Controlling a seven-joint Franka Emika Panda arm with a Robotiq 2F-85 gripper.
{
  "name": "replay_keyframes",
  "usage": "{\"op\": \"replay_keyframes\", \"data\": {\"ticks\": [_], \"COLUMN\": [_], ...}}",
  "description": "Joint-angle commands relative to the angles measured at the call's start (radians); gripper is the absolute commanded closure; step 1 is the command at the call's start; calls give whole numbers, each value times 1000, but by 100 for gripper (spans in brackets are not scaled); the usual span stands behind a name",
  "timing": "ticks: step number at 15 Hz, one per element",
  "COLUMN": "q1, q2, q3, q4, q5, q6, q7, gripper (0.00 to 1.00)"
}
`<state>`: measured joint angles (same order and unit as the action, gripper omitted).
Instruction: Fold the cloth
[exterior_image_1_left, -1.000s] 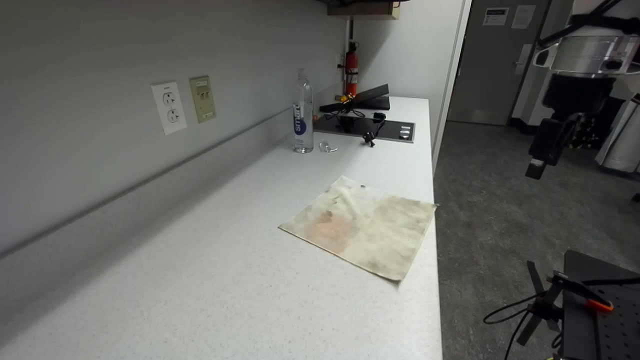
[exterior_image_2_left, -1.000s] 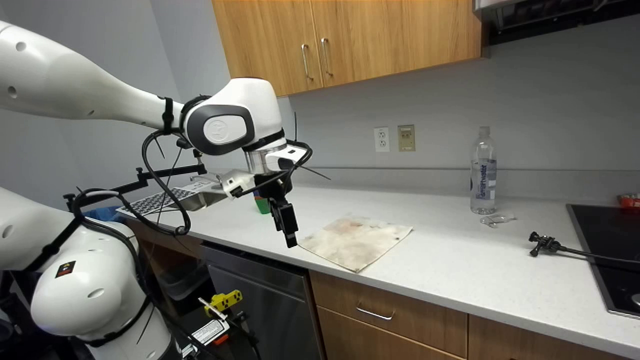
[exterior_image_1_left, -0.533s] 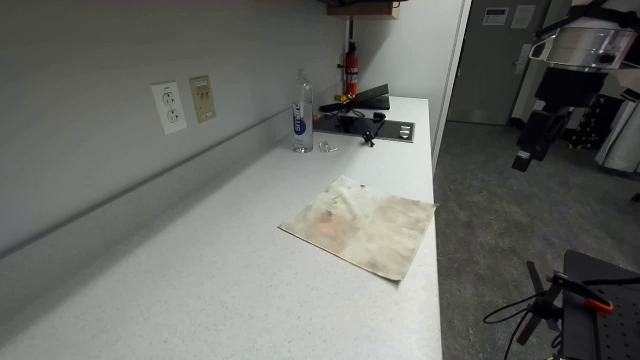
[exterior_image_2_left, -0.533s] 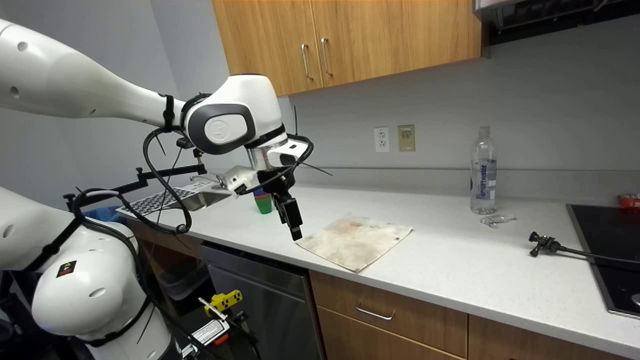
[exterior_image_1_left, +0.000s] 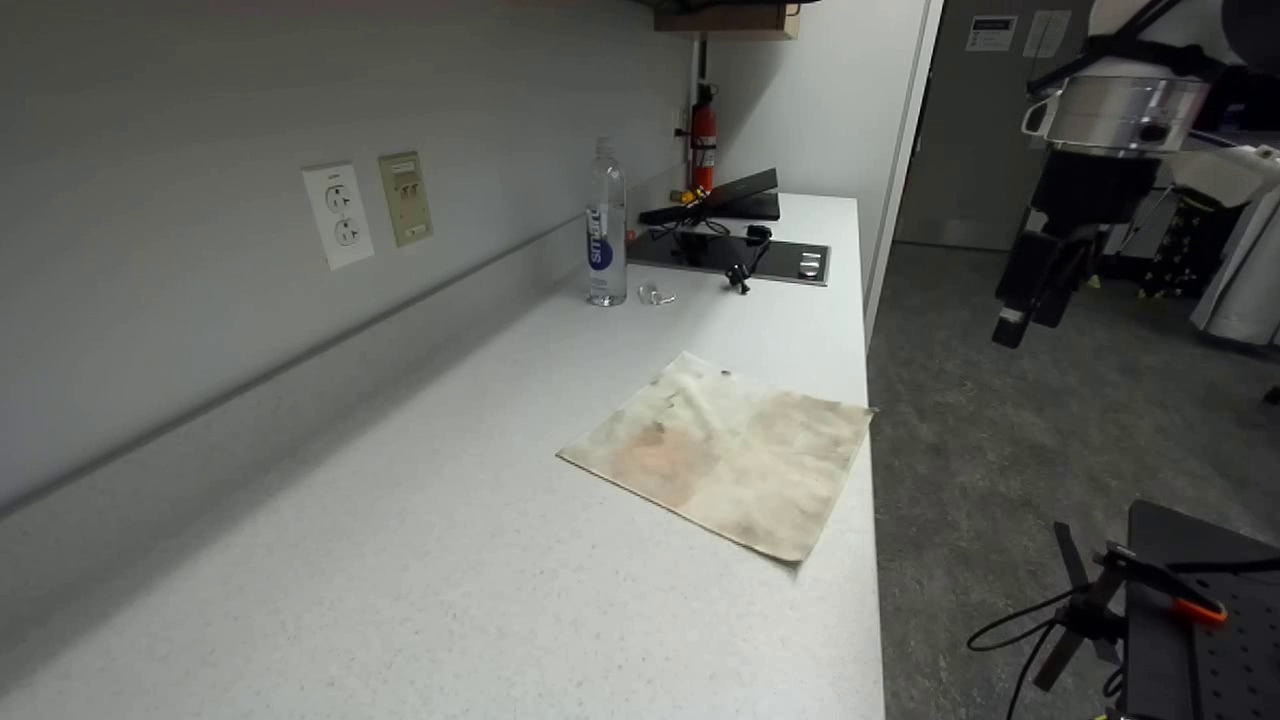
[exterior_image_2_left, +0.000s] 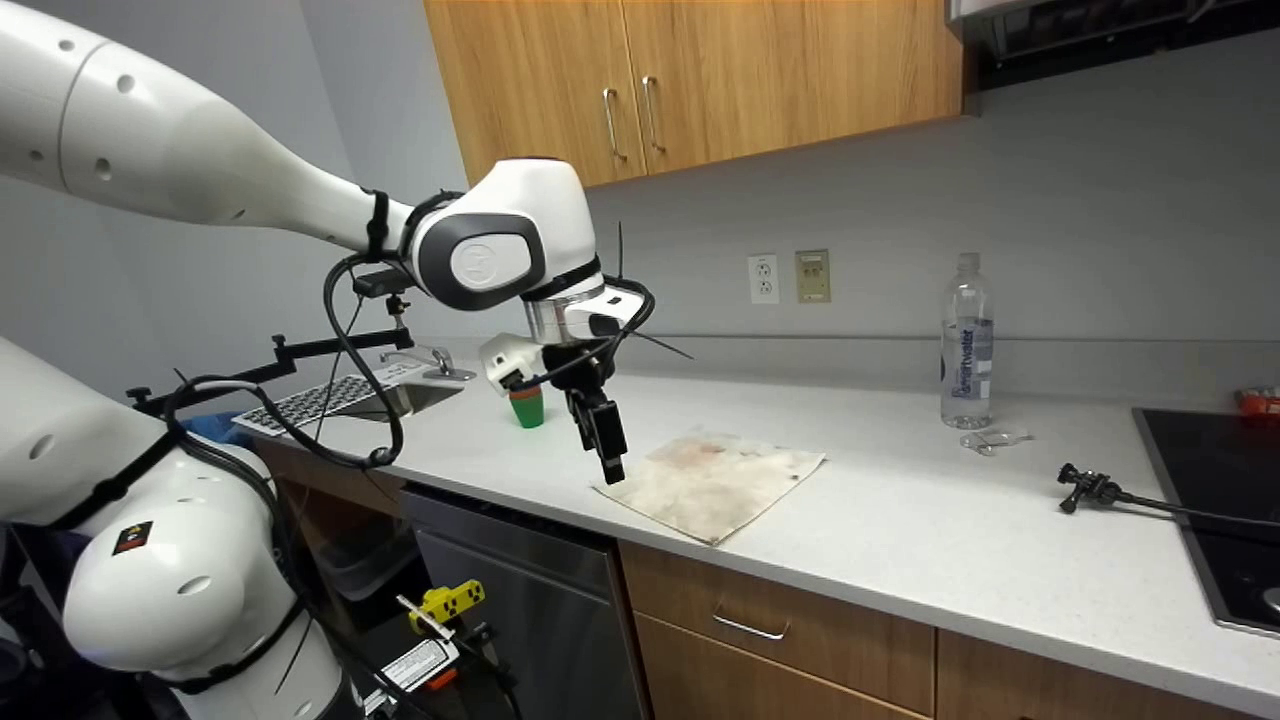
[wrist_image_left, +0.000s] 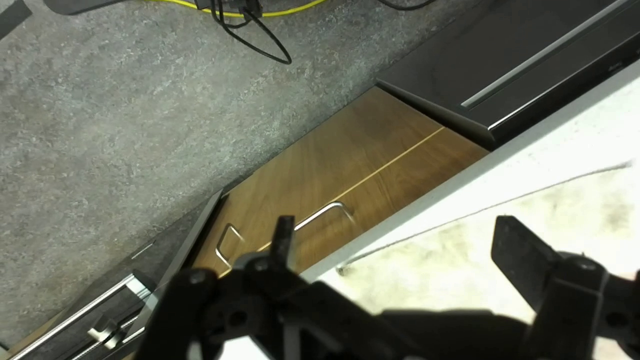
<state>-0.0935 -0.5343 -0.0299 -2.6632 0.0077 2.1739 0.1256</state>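
The cloth (exterior_image_1_left: 735, 450) is a stained, off-white square that lies flat and unfolded on the white counter. One corner reaches the counter's edge. It also shows in an exterior view (exterior_image_2_left: 715, 485) and, partly hidden behind the gripper, in the wrist view (wrist_image_left: 440, 265). My gripper (wrist_image_left: 395, 225) is open and empty, its two black fingers wide apart. In an exterior view the gripper (exterior_image_1_left: 1030, 325) hangs in the air off the counter's edge, above the floor. In an exterior view the gripper (exterior_image_2_left: 612, 470) overlaps the cloth's left corner, apart from it.
A water bottle (exterior_image_2_left: 967, 350) stands by the wall with a small clear plastic piece (exterior_image_2_left: 995, 440) near it. A black cooktop (exterior_image_2_left: 1215, 480) and a black mount with cable (exterior_image_2_left: 1100, 490) lie to its right. A green cup (exterior_image_2_left: 527, 408) and a sink (exterior_image_2_left: 410, 398) are behind the arm.
The gripper has moved nearer to the counter and the cloth, leftward in one view and rightward in another. It rose a little, then sank slightly. The cloth has not moved.
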Motion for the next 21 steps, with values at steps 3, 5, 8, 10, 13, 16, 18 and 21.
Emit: {"op": "replay_keyframes", "data": {"ticks": [3, 5, 8, 10, 13, 16, 18, 21], "q1": [-2, 2, 8, 6, 1, 2, 2, 3], "q2": [207, 270, 353, 412, 396, 428, 429, 486], "q3": [-21, -31, -40, -38, -34, -35, -35, -33], "q4": [123, 140, 159, 183, 159, 179, 183, 204], "q5": [44, 72, 125, 145, 118, 118, 118, 123], "q6": [110, 162, 234, 263, 263, 266, 266, 272], "q7": [36, 40, 36, 46, 45, 51, 52, 64], "gripper": [0, 0, 0, 0, 0, 0, 0, 0]}}
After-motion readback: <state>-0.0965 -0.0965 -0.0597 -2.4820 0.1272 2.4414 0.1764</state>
